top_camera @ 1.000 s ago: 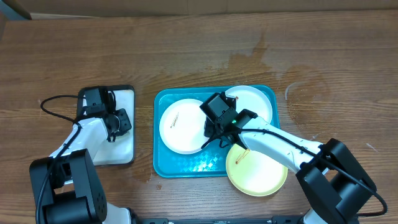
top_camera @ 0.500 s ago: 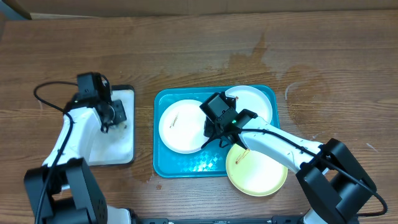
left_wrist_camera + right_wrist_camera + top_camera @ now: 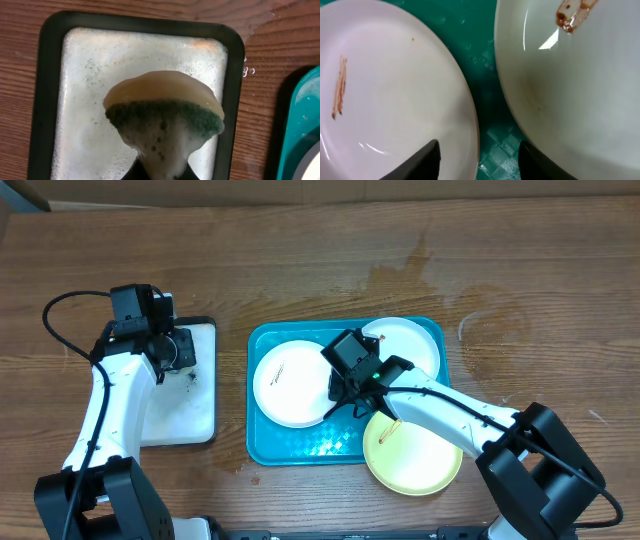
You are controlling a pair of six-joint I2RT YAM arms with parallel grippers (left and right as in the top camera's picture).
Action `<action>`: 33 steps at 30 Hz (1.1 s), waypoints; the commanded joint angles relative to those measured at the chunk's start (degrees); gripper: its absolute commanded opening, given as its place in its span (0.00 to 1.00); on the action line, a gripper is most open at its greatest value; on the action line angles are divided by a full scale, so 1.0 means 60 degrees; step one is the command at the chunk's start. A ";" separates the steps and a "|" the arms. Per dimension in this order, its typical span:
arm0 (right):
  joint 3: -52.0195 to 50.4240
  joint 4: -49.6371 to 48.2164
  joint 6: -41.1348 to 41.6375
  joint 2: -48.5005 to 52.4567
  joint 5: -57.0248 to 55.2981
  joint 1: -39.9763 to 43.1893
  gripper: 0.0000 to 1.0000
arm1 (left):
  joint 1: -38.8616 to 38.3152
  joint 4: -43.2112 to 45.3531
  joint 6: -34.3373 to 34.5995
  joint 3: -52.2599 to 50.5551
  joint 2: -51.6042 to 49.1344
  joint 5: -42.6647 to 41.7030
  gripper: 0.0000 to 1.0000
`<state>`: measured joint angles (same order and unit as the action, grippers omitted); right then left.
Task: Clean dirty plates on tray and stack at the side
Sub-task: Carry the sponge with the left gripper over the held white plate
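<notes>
Over the black-rimmed tray [image 3: 44,100], left claw [image 3: 180,350] farther back — tight on sponge [image 3: 165,107]; right claw [image 3: 480,157] spread.

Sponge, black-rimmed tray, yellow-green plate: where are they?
Yellow-and-green foamy sponge [image 3: 164,112]: left wrist view, green scouring layer.
Black-rimmed rectangular tray [image 3: 235,90]: left wrist view, right rim.
Pale yellow-green round plate [image 3: 420,465]: overhead view, bare centre.

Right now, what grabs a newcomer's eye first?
The turquoise tray mid-table carrying three smeared plates, the yellow-green plate overhanging its near right corner. The right gripper hangs open over the gap between two plates. On the left, the left gripper holds a foamy sponge above the soapy black-rimmed tray.
</notes>
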<state>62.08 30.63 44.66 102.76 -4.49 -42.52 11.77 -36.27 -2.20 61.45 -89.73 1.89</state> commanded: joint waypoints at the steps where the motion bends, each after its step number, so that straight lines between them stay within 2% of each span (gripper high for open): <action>1: 0.0219 -0.0047 -0.0025 0.0022 -0.0066 -0.0044 0.55 | 0.0036 -0.0044 -0.0357 0.0189 0.0149 -0.0047 0.04; 5: 0.0219 -0.0047 -0.0025 0.0022 -0.0066 -0.0044 0.56 | 0.0015 -0.1402 -0.0011 0.0543 0.0189 -0.0178 0.04; 8: 0.0219 -0.0084 -0.0025 0.0022 -0.0066 -0.0044 0.56 | 0.0051 -0.0991 0.0219 0.0426 0.0127 0.0608 0.04; 12: 0.0219 -0.0084 -0.0025 0.0022 -0.0066 -0.0044 0.57 | 0.0062 -0.1064 0.0368 0.0481 0.0175 0.0528 0.04; 17: 0.0215 -0.0146 -0.0022 0.0025 -0.0011 -0.0044 0.56 | -0.0029 -0.0543 -0.0084 0.0492 0.0368 -0.0787 0.04; 20: 0.0131 -0.0124 0.0091 0.0040 0.0659 -0.0047 0.49 | -0.0029 -0.0317 -0.0226 0.0492 0.0605 -0.0616 0.04; 22: 0.0044 -0.0117 0.0302 0.0040 0.0976 -0.0055 0.40 | -0.0022 -0.0262 -0.0237 0.0525 0.0703 -0.0229 0.04; 25: -0.0007 0.0004 0.0259 0.0040 0.0994 -0.0106 0.36 | -0.0022 -0.0339 -0.0226 0.0656 0.0984 -0.0157 0.04; 29: 0.1064 0.1472 -0.0346 0.0018 0.0936 0.0095 0.37 | -0.0087 -0.0331 -0.0200 0.0743 0.1399 -0.0324 0.04; 33: 0.2900 0.3326 -0.0714 0.0018 0.0936 0.0386 0.44 | -0.0095 -0.0474 -0.0062 0.0747 0.1483 -0.0379 0.04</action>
<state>70.30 46.94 43.31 103.46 1.19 -41.80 11.62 -38.57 -2.11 64.45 -82.13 0.19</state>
